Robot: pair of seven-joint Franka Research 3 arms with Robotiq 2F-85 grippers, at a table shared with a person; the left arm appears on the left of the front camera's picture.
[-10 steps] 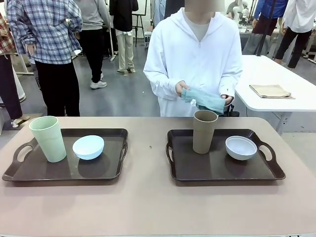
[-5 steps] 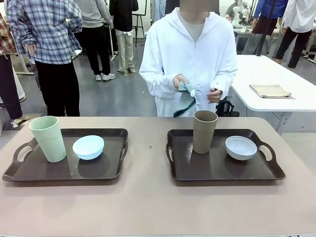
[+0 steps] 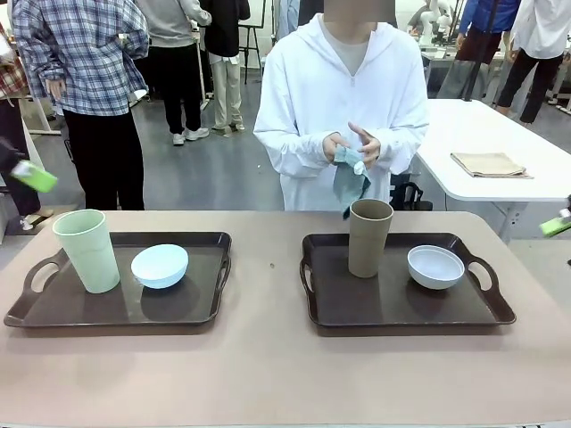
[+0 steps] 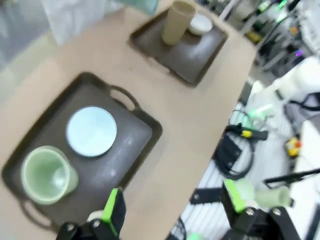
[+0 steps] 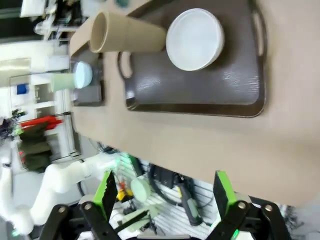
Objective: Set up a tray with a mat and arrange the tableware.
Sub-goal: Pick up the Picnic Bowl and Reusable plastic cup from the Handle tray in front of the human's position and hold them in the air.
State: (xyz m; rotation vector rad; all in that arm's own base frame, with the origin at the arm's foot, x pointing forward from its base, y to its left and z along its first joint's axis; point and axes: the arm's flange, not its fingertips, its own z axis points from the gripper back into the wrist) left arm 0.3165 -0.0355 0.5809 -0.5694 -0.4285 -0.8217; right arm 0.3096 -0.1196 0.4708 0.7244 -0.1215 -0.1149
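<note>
Two dark brown trays lie side by side on the table. The left tray (image 3: 205,303) holds a pale green cup (image 3: 87,250) and a light blue bowl (image 3: 160,266). On the right tray (image 3: 393,308) stand a tan-brown cup (image 3: 369,237) and a white bowl (image 3: 435,267). Behind the right tray a person holds a teal mat (image 3: 350,176) in both hands, hanging loosely. My left gripper (image 4: 174,205) hovers open high above the left tray (image 4: 125,160). My right gripper (image 5: 164,192) is open, high above the near table edge by the right tray (image 5: 200,95).
One green pad (image 3: 34,176) of my left gripper shows at the picture's left edge, and one of my right gripper at the right edge. A folded tan cloth (image 3: 488,164) lies on a white side table (image 3: 473,125). Several people stand behind.
The person has lifted the teal mat from a flat hold to a bunched one hanging from both hands. Green gripper pads have come into the front view at both edges.
</note>
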